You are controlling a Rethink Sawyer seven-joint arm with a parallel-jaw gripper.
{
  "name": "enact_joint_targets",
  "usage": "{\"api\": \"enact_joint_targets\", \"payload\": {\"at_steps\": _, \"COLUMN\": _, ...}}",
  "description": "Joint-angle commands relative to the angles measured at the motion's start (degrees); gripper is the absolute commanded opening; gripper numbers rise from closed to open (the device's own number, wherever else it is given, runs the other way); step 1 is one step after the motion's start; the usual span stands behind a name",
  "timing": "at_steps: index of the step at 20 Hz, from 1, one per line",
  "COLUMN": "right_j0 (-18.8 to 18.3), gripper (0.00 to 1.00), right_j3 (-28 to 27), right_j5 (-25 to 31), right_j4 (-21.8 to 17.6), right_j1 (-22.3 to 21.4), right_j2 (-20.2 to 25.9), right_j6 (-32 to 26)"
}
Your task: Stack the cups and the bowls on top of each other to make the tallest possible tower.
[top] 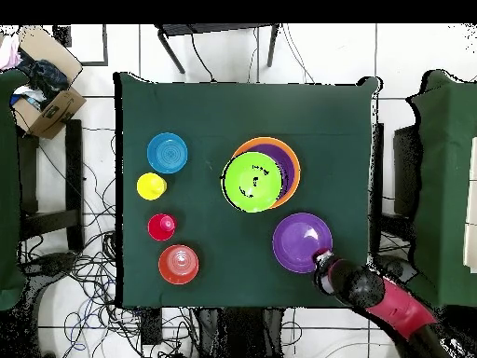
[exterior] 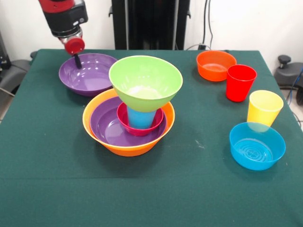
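Bowls and cups look light, stiff and slippery, best pinched at a rim. Pincer point(exterior: 77, 60) hangs at the loose purple bowl point(exterior: 88, 73); its grip I cannot tell. Tower point(exterior: 129, 125) stands mid-bench, purple bowl at back left, remaining pieces at right.

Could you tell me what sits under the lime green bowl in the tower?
The lime green bowl rests on an upright blue cup, which stands in the small pink-red bowl. The cup's top and the pink-red bowl's floor are covered.
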Motion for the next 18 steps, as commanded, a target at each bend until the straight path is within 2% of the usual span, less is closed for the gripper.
{"api": "enact_joint_targets", "payload": {"at_steps": 1, "right_j0": -3.8, "gripper": 0.0, "right_j3": 5.3, "right_j5": -1.5, "right_j4": -0.9, "right_j1": -3.2, "right_j2": 7.9, "right_j6": -1.0}}
{"api": "enact_joint_targets", "payload": {"at_steps": 5, "right_j0": -10.3, "gripper": 0.0, "right_j3": 9.5, "right_j5": -4.5, "right_j4": -2.5, "right_j1": -3.3, "right_j2": 13.2, "right_j6": -2.6}}
{"api": "enact_joint_targets", "payload": {"at_steps": 6, "right_j0": -12.9, "gripper": 0.0, "right_j3": 10.5, "right_j5": -5.3, "right_j4": -3.0, "right_j1": -2.3, "right_j2": 15.2, "right_j6": -3.3}}
{"api": "enact_joint_targets", "payload": {"at_steps": 10, "right_j0": -19.4, "gripper": 0.0, "right_j3": 12.5, "right_j5": -6.6, "right_j4": -5.8, "right_j1": -0.7, "right_j2": 19.7, "right_j6": -5.6}}
{"api": "enact_joint_targets", "payload": {"at_steps": 18, "right_j0": -32.3, "gripper": 0.0, "right_j3": 15.8, "right_j5": -5.0, "right_j4": -11.7, "right_j1": 3.5, "right_j2": 28.4, "right_j6": -9.2}}
